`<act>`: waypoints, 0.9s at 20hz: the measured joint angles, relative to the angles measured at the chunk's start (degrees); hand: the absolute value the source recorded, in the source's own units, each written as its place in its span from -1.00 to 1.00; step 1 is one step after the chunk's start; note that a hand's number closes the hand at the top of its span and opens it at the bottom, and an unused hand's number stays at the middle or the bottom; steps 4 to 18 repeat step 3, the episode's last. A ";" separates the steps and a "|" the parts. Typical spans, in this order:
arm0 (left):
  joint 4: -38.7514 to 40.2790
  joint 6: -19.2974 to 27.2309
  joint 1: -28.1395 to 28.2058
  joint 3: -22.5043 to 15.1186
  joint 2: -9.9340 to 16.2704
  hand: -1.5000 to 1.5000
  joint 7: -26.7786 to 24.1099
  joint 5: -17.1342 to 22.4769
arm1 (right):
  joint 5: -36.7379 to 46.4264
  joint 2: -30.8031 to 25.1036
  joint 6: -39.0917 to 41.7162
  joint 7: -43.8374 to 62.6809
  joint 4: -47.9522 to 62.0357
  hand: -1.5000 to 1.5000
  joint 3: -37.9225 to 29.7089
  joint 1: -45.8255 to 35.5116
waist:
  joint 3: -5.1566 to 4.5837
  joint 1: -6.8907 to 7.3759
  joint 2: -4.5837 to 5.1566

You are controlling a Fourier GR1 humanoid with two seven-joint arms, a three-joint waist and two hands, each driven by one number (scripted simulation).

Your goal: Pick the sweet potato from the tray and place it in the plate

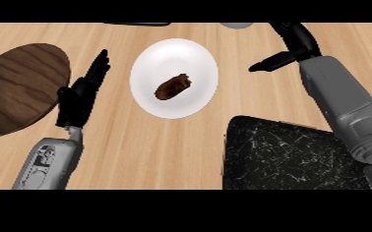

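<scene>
The brown sweet potato [173, 87] lies in the middle of the white round plate [149, 59]. The left hand [81, 94] holds its fingers straight together; the right hand [291, 46] has fingers relaxed, holding nothing, beyond the black marbled tray [291, 157].

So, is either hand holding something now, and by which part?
Nothing is held. The brown sweet potato lies alone on the white round plate. The left hand is open beside it; the right hand is apart from it.
</scene>
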 measured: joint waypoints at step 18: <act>0.31 0.45 -0.84 -0.33 -0.70 0.00 0.28 -0.55 | 0.17 -1.06 0.98 -1.37 1.17 -1.00 -0.40 0.10 | 0.02 0.10 0.14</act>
